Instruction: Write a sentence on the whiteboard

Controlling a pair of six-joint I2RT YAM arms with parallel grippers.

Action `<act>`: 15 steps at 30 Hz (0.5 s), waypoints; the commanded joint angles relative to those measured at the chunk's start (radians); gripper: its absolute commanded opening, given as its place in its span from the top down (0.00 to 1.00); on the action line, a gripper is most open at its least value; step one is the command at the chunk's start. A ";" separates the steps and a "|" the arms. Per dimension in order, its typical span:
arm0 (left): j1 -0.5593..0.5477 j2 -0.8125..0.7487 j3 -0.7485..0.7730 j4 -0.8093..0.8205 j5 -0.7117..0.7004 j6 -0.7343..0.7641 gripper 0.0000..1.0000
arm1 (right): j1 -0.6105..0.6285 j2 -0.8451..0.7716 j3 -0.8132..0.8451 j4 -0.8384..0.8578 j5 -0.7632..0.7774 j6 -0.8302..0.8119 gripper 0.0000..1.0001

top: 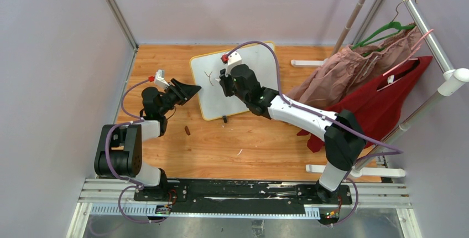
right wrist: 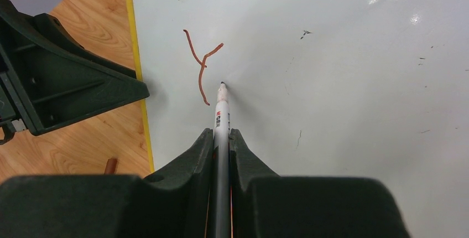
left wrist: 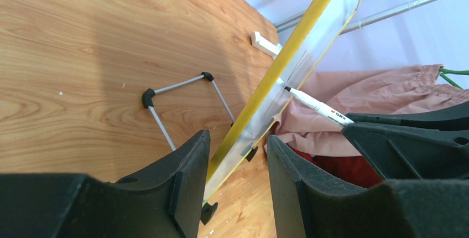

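Note:
The whiteboard (top: 210, 102) with its yellow frame stands tilted on the wooden table. It fills the right wrist view (right wrist: 332, 83). The only writing on it is a reddish-brown Y-shaped stroke (right wrist: 200, 66), near its left edge (top: 210, 77). My right gripper (right wrist: 221, 133) is shut on a white marker (right wrist: 221, 116), whose tip touches the board just right of the stroke. My left gripper (top: 194, 89) is at the board's left edge. In the left wrist view its fingers (left wrist: 238, 138) are apart, with the board's edge (left wrist: 287, 77) between them. The marker (left wrist: 321, 107) shows there too.
A reddish-brown cap (top: 187, 130) lies on the table left of the board. The board's wire stand (left wrist: 177, 99) is behind it. A clothes rack with pink and red garments (top: 365, 77) stands at the right, with its white feet (top: 307, 62) on the table. Walls enclose the sides.

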 commanded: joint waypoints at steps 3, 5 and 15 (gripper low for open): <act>-0.006 -0.019 0.014 0.040 0.015 0.006 0.52 | -0.012 -0.002 0.007 -0.017 0.003 -0.007 1.00; -0.005 -0.019 0.014 0.041 0.015 0.006 0.52 | -0.012 -0.004 -0.001 -0.021 0.001 -0.008 1.00; -0.005 -0.019 0.014 0.041 0.015 0.006 0.52 | -0.014 -0.008 -0.017 -0.050 0.009 -0.012 1.00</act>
